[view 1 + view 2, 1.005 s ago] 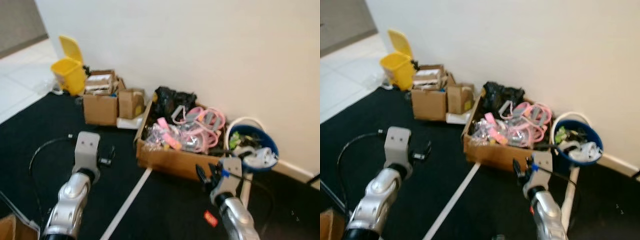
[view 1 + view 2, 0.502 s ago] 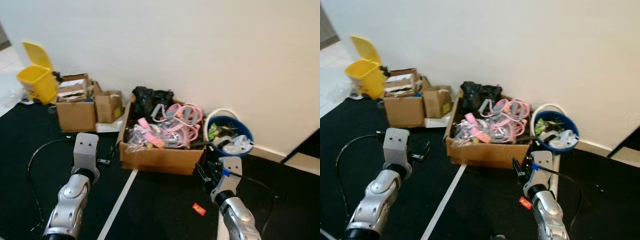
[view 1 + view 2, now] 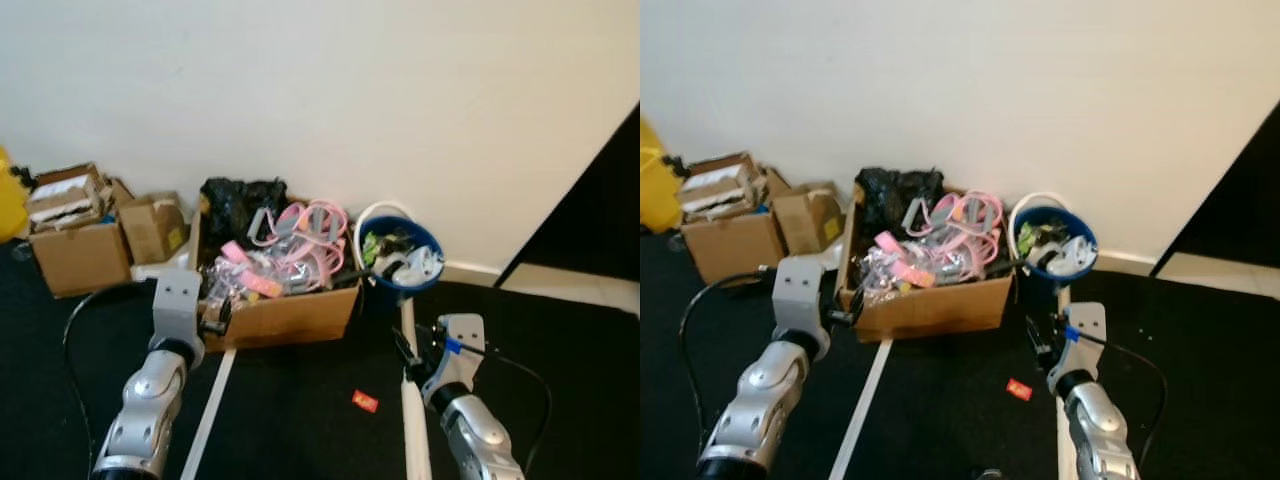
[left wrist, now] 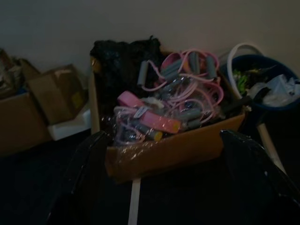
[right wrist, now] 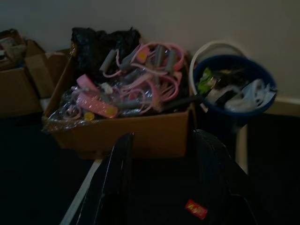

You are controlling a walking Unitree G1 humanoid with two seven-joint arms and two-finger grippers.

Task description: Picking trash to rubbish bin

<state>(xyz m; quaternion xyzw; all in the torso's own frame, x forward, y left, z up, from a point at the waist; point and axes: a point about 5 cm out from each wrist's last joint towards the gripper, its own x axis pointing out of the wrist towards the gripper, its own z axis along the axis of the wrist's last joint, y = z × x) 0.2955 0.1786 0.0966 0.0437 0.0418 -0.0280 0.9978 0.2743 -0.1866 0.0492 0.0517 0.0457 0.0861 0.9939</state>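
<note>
On the black floor (image 3: 300, 420) lies one red scrap (image 3: 365, 401), near one blue bin (image 3: 400, 262); both grippers (image 4: 164, 187) (image 5: 161, 183) spread wide, empty.

You have two silver, rounded, jointed forearms, each ending in a pale grey, boxy wrist block. Your left claw (image 3: 213, 318) has black fingers (image 4: 86, 168) that look glossy and broad from the wrist camera. A black cable loops out from the left wrist block and down beside the arm. Your right claw (image 3: 408, 352) has the same black fingers (image 5: 117, 183), a small blue mark on its wrist block, and a thin black cable arcing off to the side.
</note>
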